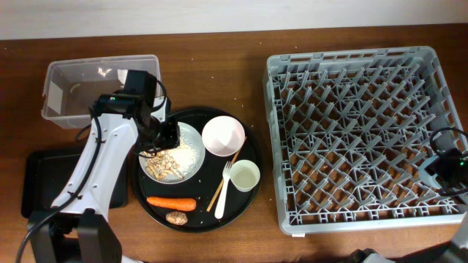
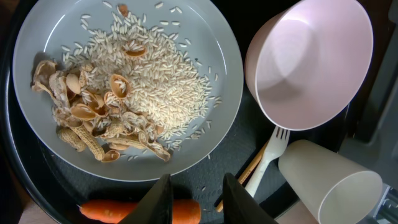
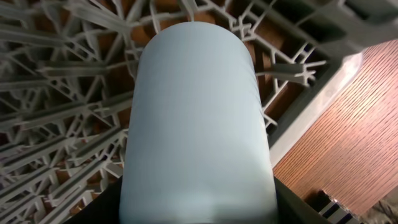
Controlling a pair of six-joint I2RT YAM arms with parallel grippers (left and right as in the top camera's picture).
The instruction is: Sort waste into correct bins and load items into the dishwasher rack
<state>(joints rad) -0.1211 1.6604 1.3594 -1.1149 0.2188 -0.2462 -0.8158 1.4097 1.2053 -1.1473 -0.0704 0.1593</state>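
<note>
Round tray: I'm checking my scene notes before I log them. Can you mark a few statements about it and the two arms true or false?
1. The carrot lies on the plate. False: it lies on the round tray, beside the plate.
2. The bowl has nothing in it. True.
3. The left gripper holds the fork. False: it is open above the plate's edge, and the fork lies on the round tray.
4. The right gripper holds a blue cup over the rack. True.
</note>
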